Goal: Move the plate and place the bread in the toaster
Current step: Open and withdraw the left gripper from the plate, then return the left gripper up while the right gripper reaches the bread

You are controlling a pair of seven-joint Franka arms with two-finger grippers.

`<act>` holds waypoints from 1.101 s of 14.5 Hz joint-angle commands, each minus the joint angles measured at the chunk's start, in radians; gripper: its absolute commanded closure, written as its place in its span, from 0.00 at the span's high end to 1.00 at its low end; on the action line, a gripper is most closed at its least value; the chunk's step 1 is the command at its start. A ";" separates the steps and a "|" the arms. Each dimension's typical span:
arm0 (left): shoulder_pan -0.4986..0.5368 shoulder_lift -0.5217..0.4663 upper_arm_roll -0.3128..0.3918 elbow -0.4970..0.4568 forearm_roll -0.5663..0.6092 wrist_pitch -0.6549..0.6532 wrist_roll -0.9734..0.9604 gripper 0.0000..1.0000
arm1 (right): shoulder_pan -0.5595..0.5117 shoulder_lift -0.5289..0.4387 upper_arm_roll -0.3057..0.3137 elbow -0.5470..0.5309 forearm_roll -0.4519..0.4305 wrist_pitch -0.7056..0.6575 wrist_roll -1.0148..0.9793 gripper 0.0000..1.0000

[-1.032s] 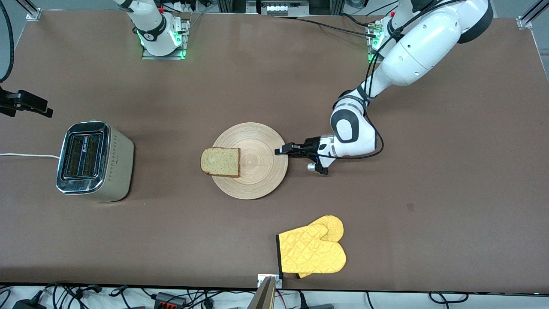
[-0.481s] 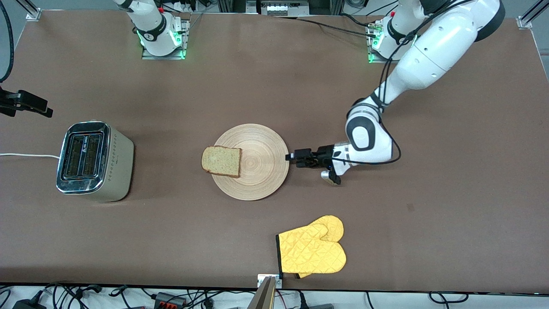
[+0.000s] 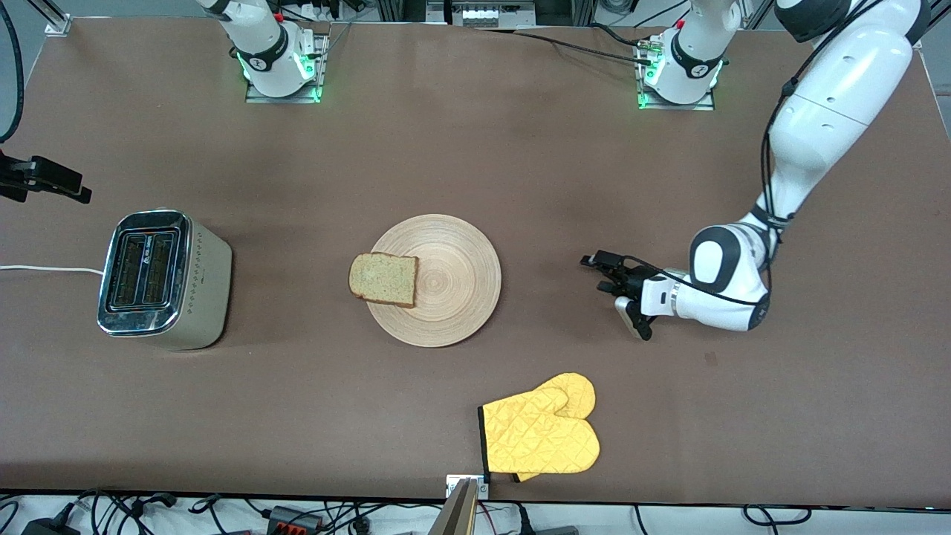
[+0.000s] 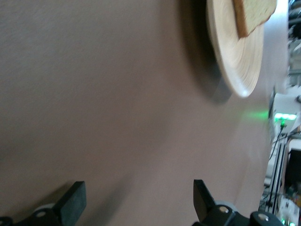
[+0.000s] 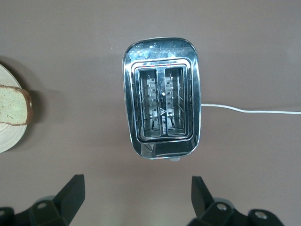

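The light-wood plate lies mid-table with the bread on its edge toward the right arm's end. The toaster stands at the right arm's end, slots up and empty. My left gripper is open and empty, low over bare table, well apart from the plate on the side toward the left arm's end. In the left wrist view the left gripper faces the plate and bread. My right gripper is open and empty, waiting high above the toaster; the bread and plate show at the edge.
A yellow quilted oven mitt lies near the table edge closest to the front camera. The toaster's white cord runs off the right arm's end of the table.
My left gripper has drawn back from the plate's rim toward the left arm's end of the table. The plate and bread slid slightly that way, then stayed still. The right arm has not moved.
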 commanded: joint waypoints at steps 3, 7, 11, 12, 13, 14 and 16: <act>-0.020 -0.028 -0.006 0.189 0.408 -0.321 -0.269 1.00 | -0.006 0.010 0.004 0.018 0.013 -0.013 -0.008 1.00; -0.071 -0.095 -0.012 0.234 0.609 -0.463 -0.467 1.00 | -0.003 0.008 0.004 0.018 0.013 -0.025 -0.008 1.00; -0.077 -0.251 -0.011 0.234 0.657 -0.553 -0.619 1.00 | -0.009 0.016 0.002 0.018 0.016 -0.031 0.000 1.00; -0.080 -0.302 -0.012 0.234 0.657 -0.553 -0.687 1.00 | -0.007 0.023 0.002 0.012 0.014 -0.034 0.006 1.00; -0.086 -0.349 -0.015 0.235 0.657 -0.561 -0.782 1.00 | 0.000 0.028 0.004 0.000 0.014 -0.039 0.010 1.00; -0.085 -0.389 -0.015 0.238 0.650 -0.570 -0.849 1.00 | 0.014 0.049 0.007 -0.002 0.014 -0.051 0.015 1.00; -0.080 -0.471 -0.014 0.255 0.639 -0.584 -0.862 1.00 | 0.066 0.081 0.007 0.000 0.017 -0.039 0.016 1.00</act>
